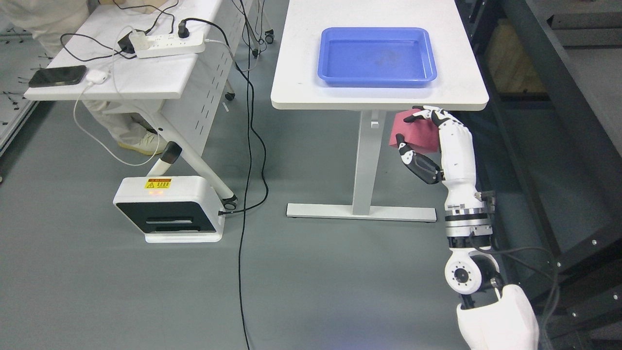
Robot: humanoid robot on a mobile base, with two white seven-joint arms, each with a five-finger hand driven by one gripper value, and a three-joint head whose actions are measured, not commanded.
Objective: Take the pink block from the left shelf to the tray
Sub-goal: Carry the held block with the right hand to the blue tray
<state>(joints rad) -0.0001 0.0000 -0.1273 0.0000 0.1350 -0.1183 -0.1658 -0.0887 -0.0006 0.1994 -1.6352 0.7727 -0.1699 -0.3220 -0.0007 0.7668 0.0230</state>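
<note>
the right hand, its arm rising from five o'clock, grips the pink block between thumb and curled fingers. the block hangs just below the near edge of the white table, at six o'clock from the blue tray resting on top.

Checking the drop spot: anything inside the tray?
The tray holds nothing, only faint smudges on its blue floor. All of the floor shows. The block is in the right hand, below the table edge.
</note>
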